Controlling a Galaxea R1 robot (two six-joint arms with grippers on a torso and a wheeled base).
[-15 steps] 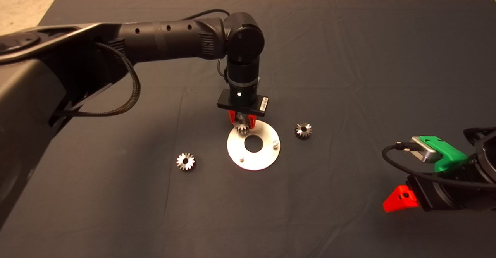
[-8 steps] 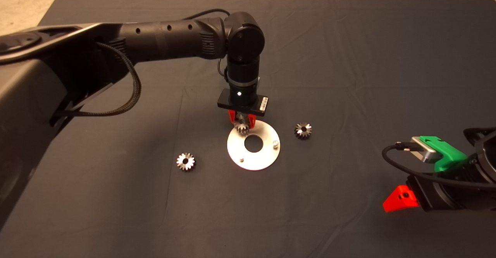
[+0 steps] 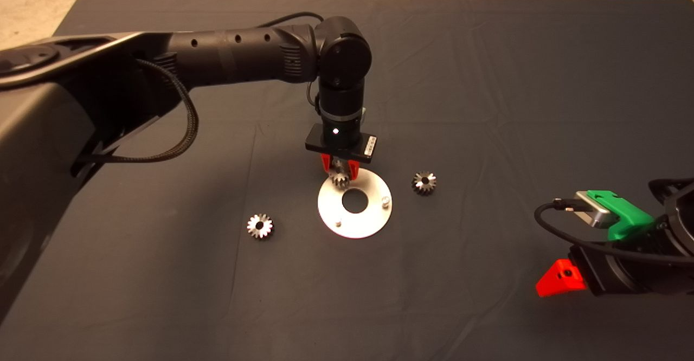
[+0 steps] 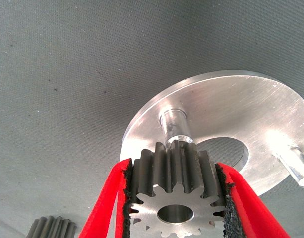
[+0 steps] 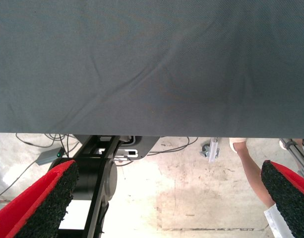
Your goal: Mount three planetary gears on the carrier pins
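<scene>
Nearly nothing shifted since a second ago: left arm's elbow joint nudged very slightly rightward, left gripper [image 3: 340, 172] hanging at the same spot over the far-left rim of the plate [image 3: 374, 223].

Left gripper clamped on one gear [image 4: 175, 198]: matte grey flanks, bright machined face, about a dozen blunt teeth, dark round bore. Black gritty pads [image 4: 225, 196] pressed against the teeth on both sides, red fingers behind them. Gear held above and just short of the nearest carrier pin [image 4: 173, 125], not yet on it; bore and pin not aligned as seen from the wrist.

Plate: flat round disc, brushed silver-white, fine scratch marks, large centre hole. Second pin [image 4: 296, 165], a short polished peg, upright on the rim toward the right; third pin [image 3: 338, 223] a small stub on the near-left rim.

Two gears loose on the dark woven mat [image 3: 488, 79]: one [image 3: 260, 226] well left of the plate, one [image 3: 424, 182] just off its right edge. Nothing lying between them and the plate.

Right gripper [image 5: 166, 198] parked at the lower right edge of the mat, fingers spread wide, nothing between them. Beyond the mat edge in its wrist view: pale floor, cables, a person's leg [image 5: 251, 171].

Nearest pin hidden behind the gripper in the head view. Left loose gear cut off at the wrist view's edge.
</scene>
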